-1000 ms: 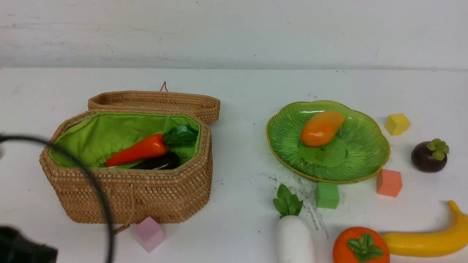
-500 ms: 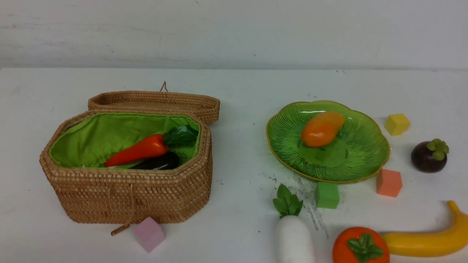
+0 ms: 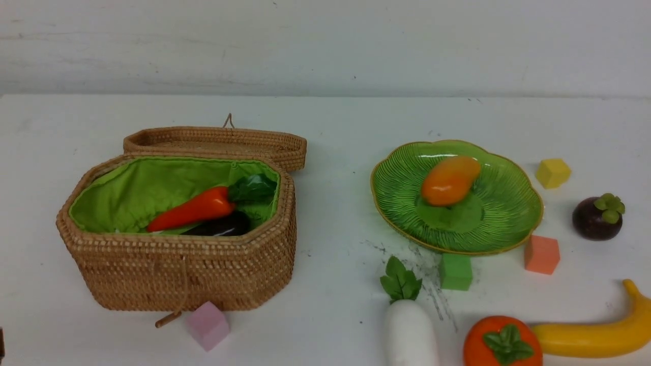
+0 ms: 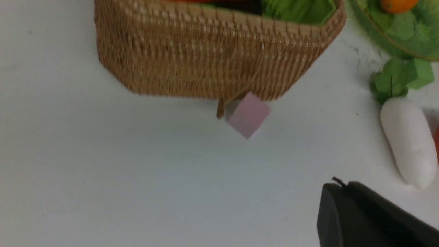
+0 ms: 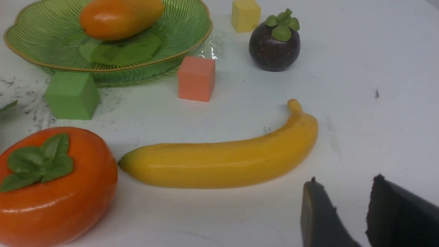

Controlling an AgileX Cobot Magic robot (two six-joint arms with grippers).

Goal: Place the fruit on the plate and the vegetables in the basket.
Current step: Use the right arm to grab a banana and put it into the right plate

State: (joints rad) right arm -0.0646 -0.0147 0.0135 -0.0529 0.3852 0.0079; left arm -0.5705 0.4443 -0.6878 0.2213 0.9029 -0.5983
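The white surface runs back to a plain white wall, and it has some dark scuff marks near the plate. The basket sits on the robot's left with its lid flipped back and open. The carrot and the eggplant lie inside it on the green cloth. The plate sits on the right with the mango on it. The radish, the persimmon and the banana lie in a row at the near edge. The mangosteen stands beside the plate. The right gripper hangs near the banana, close to its stem end, but does not touch it. Its two fingers stand apart with a gap between them, and nothing is in the gap. The left gripper hangs over bare surface, near the radish and a bit away from the basket. Its fingers are pressed together and it holds nothing. A pink cube sits just beside the front of the basket. A green cube and an orange cube sit at the near rim of the plate. A yellow cube sits past the mangosteen.
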